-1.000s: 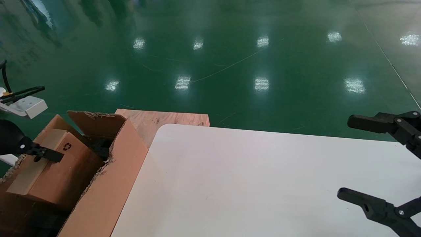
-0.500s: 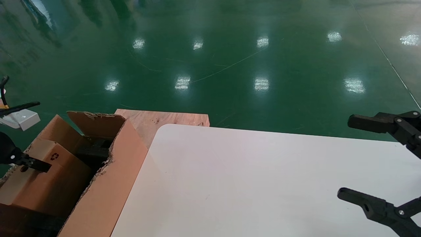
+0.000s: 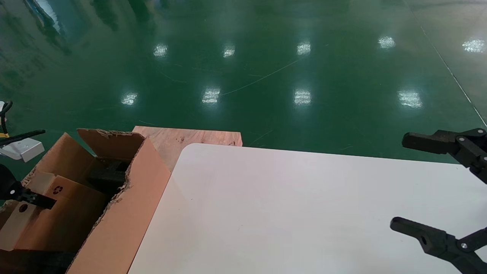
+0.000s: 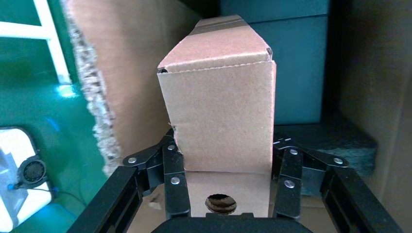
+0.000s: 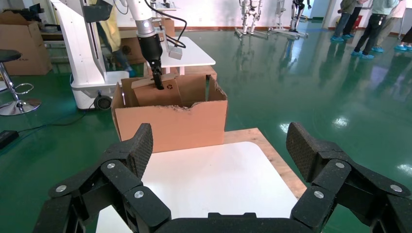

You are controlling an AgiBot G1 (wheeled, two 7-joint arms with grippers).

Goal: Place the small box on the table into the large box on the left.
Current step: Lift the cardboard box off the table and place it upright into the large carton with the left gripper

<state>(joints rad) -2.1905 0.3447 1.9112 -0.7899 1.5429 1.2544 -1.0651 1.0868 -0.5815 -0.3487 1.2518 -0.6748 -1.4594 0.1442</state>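
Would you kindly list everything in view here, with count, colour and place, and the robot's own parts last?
small box: one, tan, partly inside the large box, gripped by the left end effector.
large box: one, brown, torn rim, left of the table.
table: one, white, centre and right.
wooden board: one, bare wood, behind the table's far left corner.
floor: green, glossy, all around.
left end effector: one, black, shut on the small box over the large box.
right end effector: one, black, open, over the table's right side.
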